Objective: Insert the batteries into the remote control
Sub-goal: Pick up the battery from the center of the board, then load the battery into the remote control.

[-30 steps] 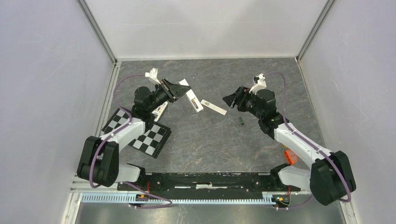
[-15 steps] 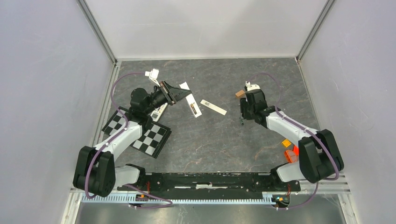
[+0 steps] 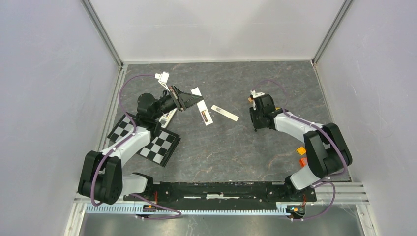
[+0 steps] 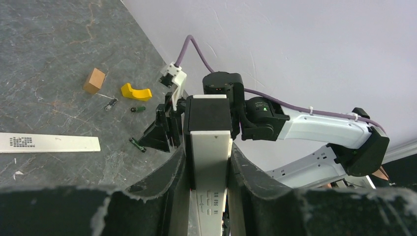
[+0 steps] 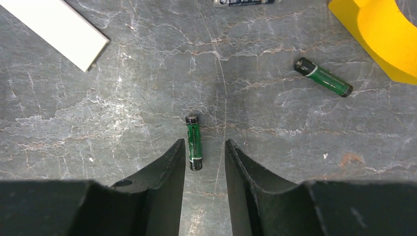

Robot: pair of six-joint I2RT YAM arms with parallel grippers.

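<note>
**Top view**
- Surface: a dark grey, stone-patterned surface (image 3: 221,152). Pale walls (image 3: 221,29) stand close along its left, far and right edges.
- Open room: the widest bare stretch runs from the middle to the near edge, between the two arms.
- Left edge: a chequered board (image 3: 147,140) lies near it, partly under the left arm (image 3: 123,142).
- Remote control (image 3: 204,114): it is left of the middle, toward the far edge, with one end in the left fingers (image 3: 186,100). Its long axis is diagonal, the free end points to the near right corner, and the dark recess faces up.
- White bar (image 3: 224,112): near the remote's free end, apart from it.
- Right fingers (image 3: 255,123): right of the middle, pointing down at the surface.

**Left wrist view**
- Left fingers: clenched on the two long sides of the remote control. Its white part is near and its black part is far, pointing toward the right arm (image 4: 305,123).
- Beyond: a brown block (image 4: 94,80), a yellow curved piece (image 4: 135,91) and small batteries (image 4: 138,109) lie close together on the surface.

**Right wrist view**
- Right fingers: released but narrow, standing on either side of the near end of a green battery (image 5: 193,142). One finger is close against it, and there is a clear gap at the other.
- Battery axis: nearly in line with the fingers, far end pointing away from the wrist.
- Second battery (image 5: 323,77): slanted, well apart, near the yellow curved piece.
</note>
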